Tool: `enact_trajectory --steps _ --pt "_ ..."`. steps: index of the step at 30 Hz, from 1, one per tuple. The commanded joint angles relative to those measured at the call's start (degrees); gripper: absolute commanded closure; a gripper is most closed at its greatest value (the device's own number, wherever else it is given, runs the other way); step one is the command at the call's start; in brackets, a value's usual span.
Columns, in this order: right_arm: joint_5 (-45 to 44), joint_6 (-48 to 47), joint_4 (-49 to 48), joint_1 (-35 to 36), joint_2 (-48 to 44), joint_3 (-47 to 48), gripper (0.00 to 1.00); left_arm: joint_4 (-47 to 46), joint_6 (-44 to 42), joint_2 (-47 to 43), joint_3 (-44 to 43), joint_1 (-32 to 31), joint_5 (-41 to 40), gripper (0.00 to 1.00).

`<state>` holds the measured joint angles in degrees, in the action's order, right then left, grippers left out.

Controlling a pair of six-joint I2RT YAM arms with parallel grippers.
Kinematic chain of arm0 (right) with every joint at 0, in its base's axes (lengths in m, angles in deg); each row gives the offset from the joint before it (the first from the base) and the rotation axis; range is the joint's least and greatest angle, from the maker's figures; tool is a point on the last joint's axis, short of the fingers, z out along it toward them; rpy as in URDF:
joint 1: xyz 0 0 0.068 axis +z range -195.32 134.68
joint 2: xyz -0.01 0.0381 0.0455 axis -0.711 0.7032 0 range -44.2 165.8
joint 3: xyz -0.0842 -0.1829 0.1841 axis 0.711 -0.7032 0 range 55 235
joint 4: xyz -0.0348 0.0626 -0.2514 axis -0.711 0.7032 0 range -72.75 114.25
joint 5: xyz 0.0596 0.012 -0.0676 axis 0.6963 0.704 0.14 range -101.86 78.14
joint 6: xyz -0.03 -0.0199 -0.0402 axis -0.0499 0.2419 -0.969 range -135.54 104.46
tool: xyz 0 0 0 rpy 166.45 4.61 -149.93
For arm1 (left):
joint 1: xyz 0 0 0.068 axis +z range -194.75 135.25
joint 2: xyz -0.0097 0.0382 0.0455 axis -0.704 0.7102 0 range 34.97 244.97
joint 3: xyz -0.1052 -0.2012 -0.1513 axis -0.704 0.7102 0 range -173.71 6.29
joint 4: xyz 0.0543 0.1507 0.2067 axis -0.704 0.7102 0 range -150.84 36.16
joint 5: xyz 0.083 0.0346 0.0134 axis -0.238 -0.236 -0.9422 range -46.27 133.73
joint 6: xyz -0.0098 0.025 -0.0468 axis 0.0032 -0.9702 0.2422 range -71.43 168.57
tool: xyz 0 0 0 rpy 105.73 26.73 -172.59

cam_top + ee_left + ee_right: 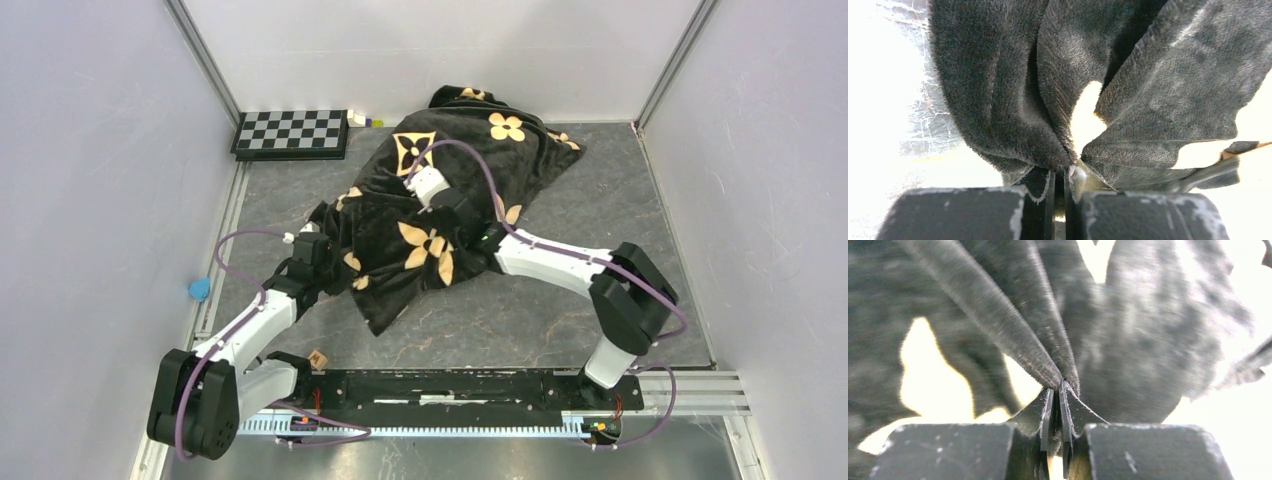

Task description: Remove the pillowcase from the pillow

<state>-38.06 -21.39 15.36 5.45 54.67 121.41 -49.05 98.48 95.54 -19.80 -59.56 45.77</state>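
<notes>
Left gripper (pixel 1060 172) and right gripper (pixel 1057 390) each pinch a plush pleat of the velvety black pillowcase (pixel 998 90), folds fanning ahead.

The pillowcase (pixel 530 150) is soft black cloth, velvety and matt, with short fuzzy pile. The desk (pixel 600 200) has a smooth grey marbled surface. The left tool (pixel 1060 172) is matt black, scuffed whitish.
</notes>
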Motion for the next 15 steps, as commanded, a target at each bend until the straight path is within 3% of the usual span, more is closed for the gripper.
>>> enact_trajectory --steps 1,7,13,15 --pt "-3.61 2.24 -1.20 -5.67 -6.98 -2.91 0.90 1.26 1.27 -0.63 0.27 0.31 -0.80 0.98" --pt "-3.19 3.56 0.27 -9.37 -10.03 -5.47 0.94 7.95 0.75 -3.69 -1.64 0.31 -0.93 0.98" --pt "1.85 2.77 0.49 -9.39 -14.21 -9.56 0.96 15.52 3.03 -16.23 -4.88 0.31 0.43 0.97" --pt "5.27 2.86 0.14 -9.37 -15.38 -10.84 0.95 17.12 3.35 -19.68 -5.48 0.30 -1.23 0.92"
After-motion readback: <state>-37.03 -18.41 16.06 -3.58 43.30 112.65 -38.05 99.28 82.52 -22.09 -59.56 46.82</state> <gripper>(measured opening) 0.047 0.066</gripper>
